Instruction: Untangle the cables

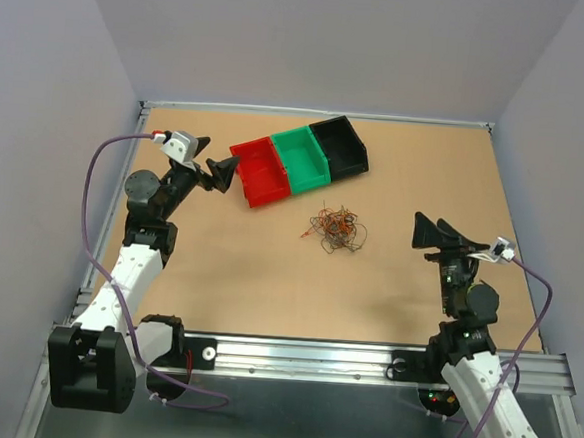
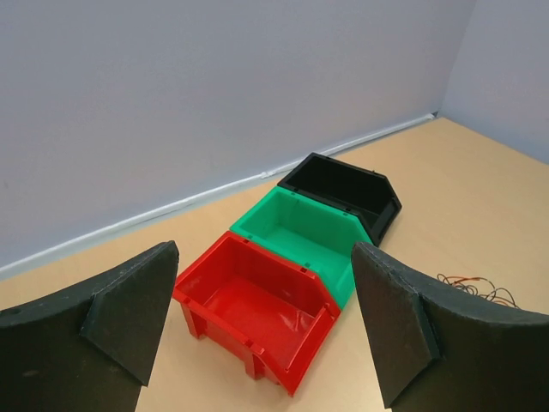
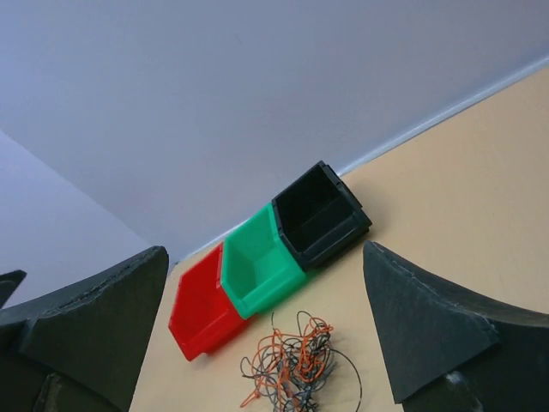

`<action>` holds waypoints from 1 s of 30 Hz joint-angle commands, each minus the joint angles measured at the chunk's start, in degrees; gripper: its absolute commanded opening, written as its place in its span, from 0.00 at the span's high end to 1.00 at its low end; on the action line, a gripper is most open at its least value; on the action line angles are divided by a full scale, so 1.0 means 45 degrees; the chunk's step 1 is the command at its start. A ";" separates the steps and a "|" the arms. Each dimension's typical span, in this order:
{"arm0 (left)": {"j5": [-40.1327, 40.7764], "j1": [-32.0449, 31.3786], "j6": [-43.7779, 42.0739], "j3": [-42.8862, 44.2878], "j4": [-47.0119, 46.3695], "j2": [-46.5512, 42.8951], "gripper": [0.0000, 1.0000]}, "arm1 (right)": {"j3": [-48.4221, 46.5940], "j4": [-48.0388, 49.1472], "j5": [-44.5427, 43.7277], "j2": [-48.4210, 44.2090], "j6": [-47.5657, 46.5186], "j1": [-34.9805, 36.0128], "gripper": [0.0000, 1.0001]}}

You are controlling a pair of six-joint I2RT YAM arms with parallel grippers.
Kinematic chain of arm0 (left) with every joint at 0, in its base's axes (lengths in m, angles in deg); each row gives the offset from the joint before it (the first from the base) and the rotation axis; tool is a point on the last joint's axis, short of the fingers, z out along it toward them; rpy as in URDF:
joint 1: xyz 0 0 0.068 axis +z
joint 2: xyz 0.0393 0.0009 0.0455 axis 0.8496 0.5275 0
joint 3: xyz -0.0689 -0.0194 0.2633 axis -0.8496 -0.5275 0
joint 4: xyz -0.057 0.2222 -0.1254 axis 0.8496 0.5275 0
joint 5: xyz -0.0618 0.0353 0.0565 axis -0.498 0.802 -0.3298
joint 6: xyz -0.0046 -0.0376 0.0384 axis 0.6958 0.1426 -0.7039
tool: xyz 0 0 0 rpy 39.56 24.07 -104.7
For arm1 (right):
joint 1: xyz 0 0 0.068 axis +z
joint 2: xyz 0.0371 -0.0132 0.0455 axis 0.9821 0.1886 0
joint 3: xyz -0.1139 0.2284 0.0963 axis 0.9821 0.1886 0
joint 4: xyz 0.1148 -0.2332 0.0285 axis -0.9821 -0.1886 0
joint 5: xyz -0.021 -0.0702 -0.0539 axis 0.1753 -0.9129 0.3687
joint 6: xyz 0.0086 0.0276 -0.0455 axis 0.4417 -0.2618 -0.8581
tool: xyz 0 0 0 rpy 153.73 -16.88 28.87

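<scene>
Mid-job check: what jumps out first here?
A red plastic bin, green plastic bin and black plastic bin stand in a row far back on the tan table. Nearer lies a tangle of thin orange, red and dark wires, flanked by the open left gripper and right gripper.

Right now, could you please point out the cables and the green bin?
cables point(image 1: 336, 229): top external view, middle of the tangle.
green bin point(image 2: 296, 236): left wrist view, its bare inner floor.

cables point(image 1: 335, 229) | single strands too small to tell apart overhead
</scene>
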 commanded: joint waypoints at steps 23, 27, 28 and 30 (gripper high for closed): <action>-0.0908 -0.2105 -0.2206 0.0679 0.0567 0.0953 0.05 | -0.5335 -0.1996 0.3435 1.2232 -0.3221 0.3088 0.19; -0.0694 -0.2711 -0.2870 0.1030 0.1115 0.1403 0.06 | -0.6446 -0.2226 0.3124 1.4202 -0.3493 0.3615 0.25; -0.0520 -0.2789 -0.2987 0.1070 0.1251 0.1597 0.06 | -0.7146 -0.2422 0.2968 1.4671 -0.3630 0.3849 0.34; -0.0440 -0.2945 -0.3066 0.1187 0.1349 0.1715 0.06 | -0.7794 -0.2715 0.3315 1.5918 -0.4000 0.4084 0.76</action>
